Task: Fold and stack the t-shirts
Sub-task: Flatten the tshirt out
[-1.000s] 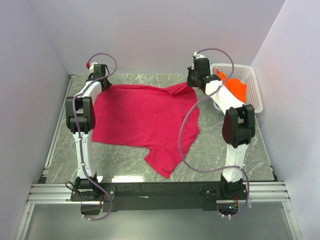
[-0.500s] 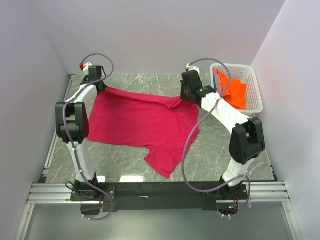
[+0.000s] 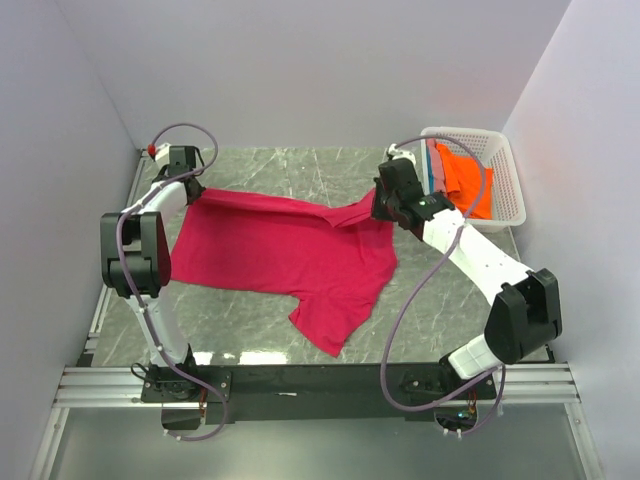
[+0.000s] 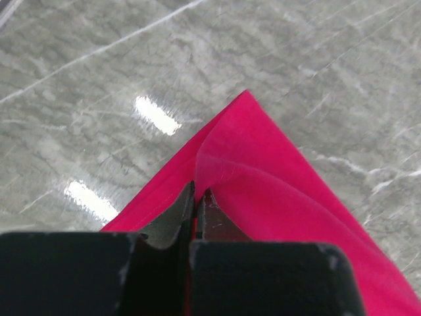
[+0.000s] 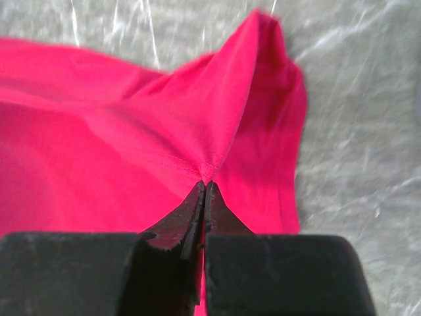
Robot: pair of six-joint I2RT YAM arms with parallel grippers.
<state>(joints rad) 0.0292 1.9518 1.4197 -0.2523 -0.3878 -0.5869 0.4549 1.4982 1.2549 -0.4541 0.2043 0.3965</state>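
We have the pink shirt lying across the middle of the tabletop, one sleeve pointing toward the near edge and its far edge drawn into a line between our two arms. The left tool is pressed together on the far-left corner of the cloth, with a small peak of fabric standing past its tips. The right tool is pinching a gathered fold at the far right, and the cloth fans out from that one point in folds. The orange shirt waits in the basket at the far right. We judge this cloth to be light, limp and thin. It will sag wherever it is unsupported, drag on the stone rather than slide freely, and hold no shape of its own. The best holds look to be corners and stitched hems, where the fabric is doubled. A narrow pinch there could creep off under a hard pull.
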